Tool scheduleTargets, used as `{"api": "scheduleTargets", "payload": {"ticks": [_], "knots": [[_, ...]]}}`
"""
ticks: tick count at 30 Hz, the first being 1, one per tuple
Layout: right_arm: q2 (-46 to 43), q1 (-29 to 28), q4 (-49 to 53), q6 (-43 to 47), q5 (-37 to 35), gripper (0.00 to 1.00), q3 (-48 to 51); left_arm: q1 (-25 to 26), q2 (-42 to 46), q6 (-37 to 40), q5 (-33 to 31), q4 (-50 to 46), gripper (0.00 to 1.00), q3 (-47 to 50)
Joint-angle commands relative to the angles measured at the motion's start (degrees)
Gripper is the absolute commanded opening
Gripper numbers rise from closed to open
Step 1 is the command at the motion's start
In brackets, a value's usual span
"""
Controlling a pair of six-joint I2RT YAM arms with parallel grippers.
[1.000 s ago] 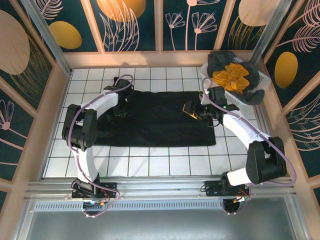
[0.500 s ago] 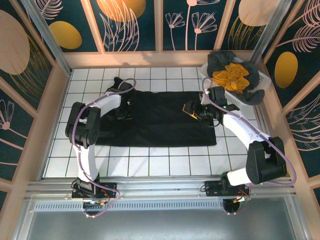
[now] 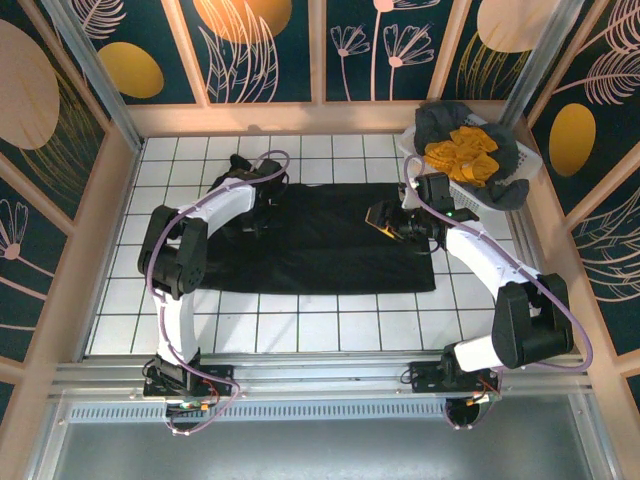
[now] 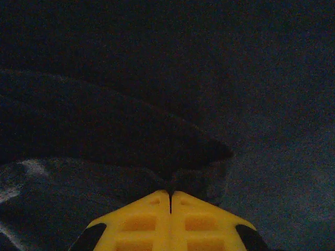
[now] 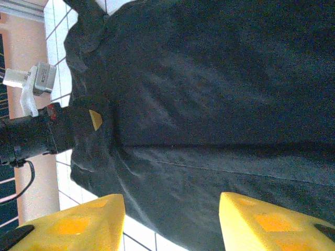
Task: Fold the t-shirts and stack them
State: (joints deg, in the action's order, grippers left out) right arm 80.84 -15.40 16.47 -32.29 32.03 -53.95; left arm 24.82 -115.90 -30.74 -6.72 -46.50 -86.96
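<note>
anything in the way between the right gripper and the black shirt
Nothing visible. The right gripper hangs open over the right part of the black t-shirt, and bare cloth lies directly in front of its fingers.

The top camera looks down on the white tiled bench [image 3: 300,320]; both wrist cameras closely face its large black cloth t-shirt [image 3: 320,240].

t-shirt [image 3: 320,245] lies spread on the table [image 3: 300,322], basket [image 3: 468,197] behind its right end.
</note>
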Motion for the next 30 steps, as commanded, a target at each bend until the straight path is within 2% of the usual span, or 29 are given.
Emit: {"api": "scheduleTargets", "payload": {"ticks": [1, 3, 9, 14, 17, 26, 28, 30], "knots": [[0.52, 0.23, -0.82, -0.6, 1.27, 0.51, -0.1, 0.95, -1.83, 3.66, -2.92, -2.89, 0.0, -2.53], [0.58, 0.2, -0.82, -0.53, 1.37, 0.51, -0.23, 1.6, -2.53, 4.15, -3.79, -5.01, 0.0, -3.75], [1.04, 0.2, -0.82, -0.4, 1.72, 0.51, -0.44, 2.69, -3.62, 4.66, -4.62, -5.73, 0.1, -4.43], [1.19, 0.2, -0.65, -0.23, 1.89, 0.51, -0.38, 2.86, -4.08, 4.73, -4.05, -5.16, 0.11, -6.1], [1.26, 0.22, -0.47, -0.01, 1.89, 0.51, -0.52, 3.3, -4.93, 5.03, -3.94, -5.59, 0.17, -7.41], [1.34, 0.2, -0.39, -0.06, 1.81, 0.51, -0.63, 3.57, -5.83, 5.16, -2.46, -5.24, 0.08, -7.95], [1.48, 0.28, -0.31, 0.04, 1.81, 0.51, -0.71, 3.57, -5.3, 4.53, -4.68, -5.94, 0.08, -8.13], [1.35, 0.21, -0.25, 0.21, 1.88, 0.51, -0.78, 3.41, -3.94, 3.58, -8.01, -6.58, 0.14, -7.5]]}}
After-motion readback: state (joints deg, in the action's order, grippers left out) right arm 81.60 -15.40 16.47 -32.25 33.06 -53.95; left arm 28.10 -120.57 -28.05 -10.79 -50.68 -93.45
